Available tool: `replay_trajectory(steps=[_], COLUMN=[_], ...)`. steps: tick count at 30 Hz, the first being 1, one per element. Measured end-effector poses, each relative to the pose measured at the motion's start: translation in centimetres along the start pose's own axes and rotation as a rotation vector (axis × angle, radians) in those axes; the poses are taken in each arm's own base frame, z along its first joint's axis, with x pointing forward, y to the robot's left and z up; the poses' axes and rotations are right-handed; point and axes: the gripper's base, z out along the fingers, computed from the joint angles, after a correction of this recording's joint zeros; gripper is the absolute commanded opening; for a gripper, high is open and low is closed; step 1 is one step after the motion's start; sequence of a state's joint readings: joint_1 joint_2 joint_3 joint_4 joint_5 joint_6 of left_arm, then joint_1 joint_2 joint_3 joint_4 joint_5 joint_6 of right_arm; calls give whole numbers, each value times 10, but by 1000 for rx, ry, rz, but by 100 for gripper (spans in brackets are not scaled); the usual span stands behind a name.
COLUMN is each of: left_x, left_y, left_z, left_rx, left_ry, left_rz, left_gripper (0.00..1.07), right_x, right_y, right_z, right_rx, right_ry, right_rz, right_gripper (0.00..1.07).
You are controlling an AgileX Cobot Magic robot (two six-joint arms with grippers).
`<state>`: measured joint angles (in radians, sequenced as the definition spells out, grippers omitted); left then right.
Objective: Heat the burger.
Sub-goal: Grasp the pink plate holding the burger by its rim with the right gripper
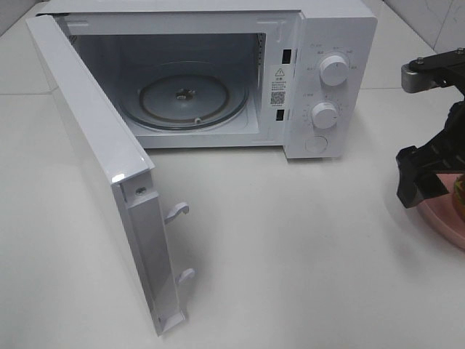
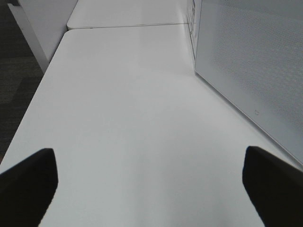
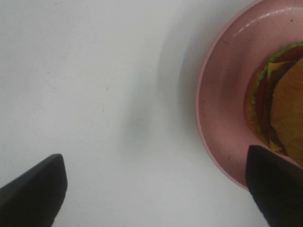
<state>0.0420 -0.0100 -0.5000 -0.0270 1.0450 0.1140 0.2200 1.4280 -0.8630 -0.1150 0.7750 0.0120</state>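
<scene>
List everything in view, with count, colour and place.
microwave: 1, white, back of the table, door swung open
turntable: 1, clear glass, inside the microwave
knobs: 2, white, on the microwave's right panel
plate: 1, pink, right edge of the table
burger: 1, golden-brown bun, on the plate
table: 1, white, under everything
left hand: 1, black, open, over the table near the door
right hand: 1, black, open, over the plate's rim

The microwave (image 1: 334,43) sits at the back of the table (image 1: 290,254). Its door (image 1: 94,160) swings out to the front left, and the turntable (image 1: 192,98) lies inside. At the right edge lies the plate (image 1: 443,225) with the burger (image 3: 284,94) on it. My right gripper (image 3: 151,198) hangs over its left rim.
</scene>
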Motion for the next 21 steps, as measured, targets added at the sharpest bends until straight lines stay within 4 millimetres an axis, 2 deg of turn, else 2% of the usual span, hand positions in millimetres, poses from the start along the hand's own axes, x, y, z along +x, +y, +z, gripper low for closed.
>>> replay_trajectory(steps=[6, 9, 10, 11, 12, 21], left_x=[0, 0, 0, 0, 0, 0], left_y=[0, 0, 0, 0, 0, 0], left_z=[0, 0, 0, 0, 0, 0], left_rx=[0, 0, 0, 0, 0, 0], left_ry=[0, 0, 0, 0, 0, 0], left_rz=[0, 0, 0, 0, 0, 0], left_gripper=[100, 100, 100, 100, 100, 100], right_x=[0, -1, -3, -3, -4, -12], right_y=[-7, -9, -11, -11, -14, -20], right_z=[6, 18, 28, 28, 39, 72], right_rx=[5, 4, 2, 2, 1, -12], right_ry=[24, 67, 97, 97, 115, 122], right_rz=[26, 34, 41, 41, 51, 75], right_gripper=[99, 98, 98, 98, 97, 94])
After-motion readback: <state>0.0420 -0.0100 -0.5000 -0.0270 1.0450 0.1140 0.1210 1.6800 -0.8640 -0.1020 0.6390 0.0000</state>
